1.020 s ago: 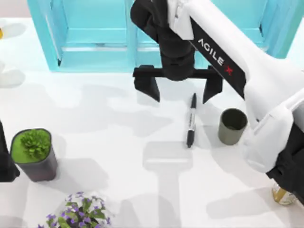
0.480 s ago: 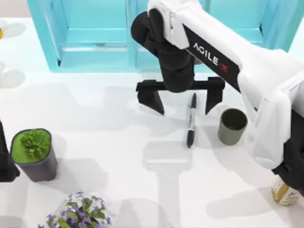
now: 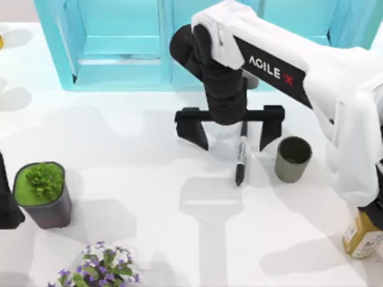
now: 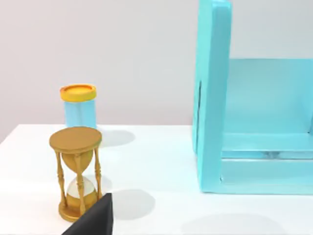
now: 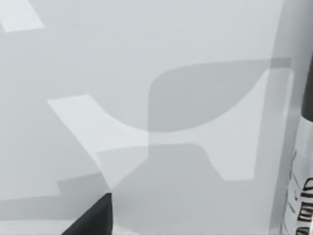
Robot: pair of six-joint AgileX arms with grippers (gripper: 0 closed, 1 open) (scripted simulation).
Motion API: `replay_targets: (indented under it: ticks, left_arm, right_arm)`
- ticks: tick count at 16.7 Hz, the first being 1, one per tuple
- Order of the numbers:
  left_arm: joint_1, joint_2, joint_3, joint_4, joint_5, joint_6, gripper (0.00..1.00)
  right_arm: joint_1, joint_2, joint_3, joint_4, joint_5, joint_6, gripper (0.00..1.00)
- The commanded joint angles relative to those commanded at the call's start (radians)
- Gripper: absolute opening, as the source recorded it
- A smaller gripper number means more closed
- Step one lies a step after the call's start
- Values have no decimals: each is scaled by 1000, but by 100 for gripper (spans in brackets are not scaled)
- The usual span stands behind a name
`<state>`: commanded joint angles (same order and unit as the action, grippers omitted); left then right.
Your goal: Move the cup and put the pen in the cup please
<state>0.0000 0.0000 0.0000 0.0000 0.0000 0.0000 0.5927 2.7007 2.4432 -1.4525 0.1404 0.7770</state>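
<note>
The right gripper (image 3: 233, 139) is hovering with fingers spread wide, straddling the upper end of the pen (image 3: 240, 156), which is lying on the white worktop (image 3: 131, 179). The cup (image 3: 292, 159) is standing upright just right of the pen. The left arm is sitting parked at the worktop's left edge; its fingers' state I cannot tell.

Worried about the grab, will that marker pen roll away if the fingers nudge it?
Probably: the pen is slim, round and lies flat on the table. It looks stiff, so the open right gripper should lift it straight.
</note>
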Motion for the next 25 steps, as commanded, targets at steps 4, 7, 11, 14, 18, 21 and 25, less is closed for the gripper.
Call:
replay_targets:
  ticks: [4,7,11,14,18,21,25]
  left_arm:
    - [0,0,0,0,0,0,100]
    - [0,0,0,0,0,0,100]
    - [0,0,0,0,0,0,100]
    - [0,0,0,0,0,0,100]
    - [0,0,0,0,0,0,100]
    - [0,0,0,0,0,0,100]
    - [0,0,0,0,0,0,100]
  right_arm:
    - [-3,-50,-150,100,0,-4,100]
    - [-5,-80,-236,158,0,-6,100]
    - [-7,-100,-297,198,0,-8,100]
    - [-7,-101,-300,200,0,-8,100]
    - [-7,-101,-300,200,0,-8,85]
    - [-7,-101,-300,200,0,-8,62]
    - [-7,-101,-300,200,0,-8,32]
